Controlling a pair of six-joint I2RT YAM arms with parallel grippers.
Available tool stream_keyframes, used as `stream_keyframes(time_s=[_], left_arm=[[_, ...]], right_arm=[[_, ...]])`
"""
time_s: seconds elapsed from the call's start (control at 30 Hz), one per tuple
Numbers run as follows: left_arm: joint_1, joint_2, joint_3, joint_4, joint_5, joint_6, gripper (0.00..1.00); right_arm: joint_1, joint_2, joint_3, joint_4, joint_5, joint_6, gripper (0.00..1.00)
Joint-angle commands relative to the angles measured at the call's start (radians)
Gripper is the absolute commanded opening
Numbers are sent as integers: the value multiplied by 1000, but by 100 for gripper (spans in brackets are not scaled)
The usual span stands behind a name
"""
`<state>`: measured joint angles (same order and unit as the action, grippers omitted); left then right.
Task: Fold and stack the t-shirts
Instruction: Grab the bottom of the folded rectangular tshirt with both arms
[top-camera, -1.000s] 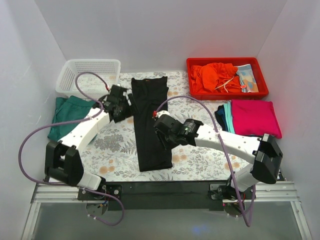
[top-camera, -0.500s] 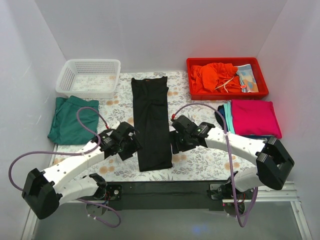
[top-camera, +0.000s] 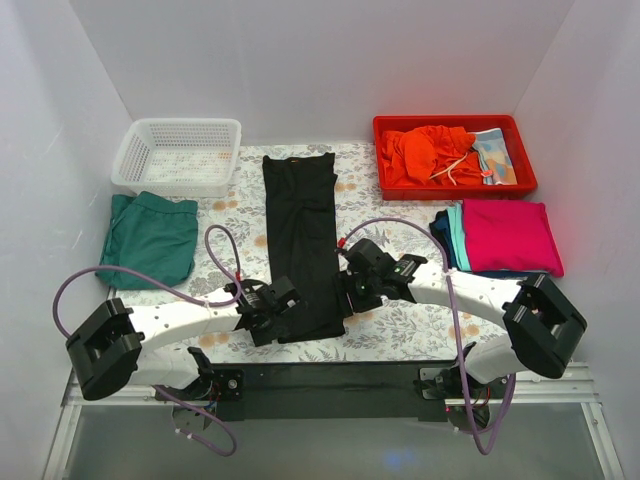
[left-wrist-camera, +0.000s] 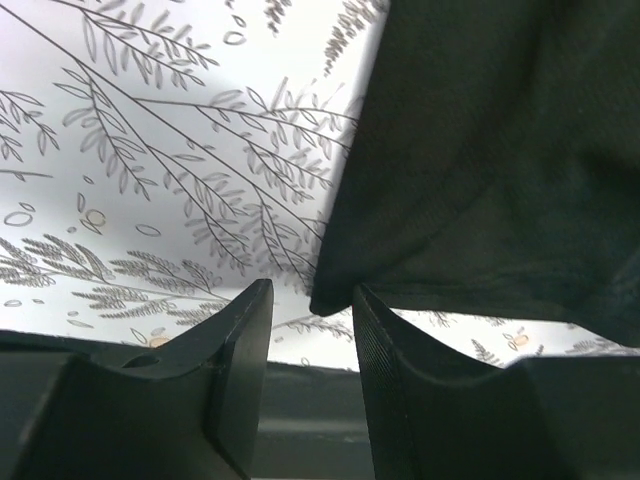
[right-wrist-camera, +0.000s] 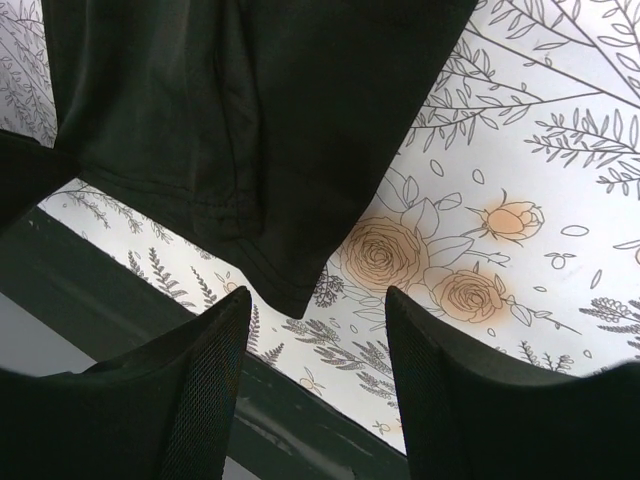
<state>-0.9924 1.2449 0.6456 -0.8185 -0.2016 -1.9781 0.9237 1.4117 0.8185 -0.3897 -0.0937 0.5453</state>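
Black shirt lies flat; left hand and right hand gape at its near corners and could pinch just one layer

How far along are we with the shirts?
Done: green shirt folded at left; magenta-topped stack at right. In hand: black shirt lies as a long strip, left gripper and right gripper open at its near corners, not gripping. Left: fold it across, stack it; orange clothes crumpled in the red tray.
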Motion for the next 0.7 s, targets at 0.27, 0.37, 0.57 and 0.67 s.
stream_keyframes(time_s=[0.27,0.37,0.57,0.67], left_arm=[[-5,-117,-57,74,-78,-275,39],[-3,-157,-66,88,-81,-274,41],[-5,-102,-92,136,-33,-249,42],[-5,-64,-100,121,-25,-252,42]], right_arm=[[-3,53,5,75,-55,-8,61],[-2,52,-10,81,-64,2,61],[-2,53,-41,91,-70,19,60],[0,58,-48,95,-78,24,59]])
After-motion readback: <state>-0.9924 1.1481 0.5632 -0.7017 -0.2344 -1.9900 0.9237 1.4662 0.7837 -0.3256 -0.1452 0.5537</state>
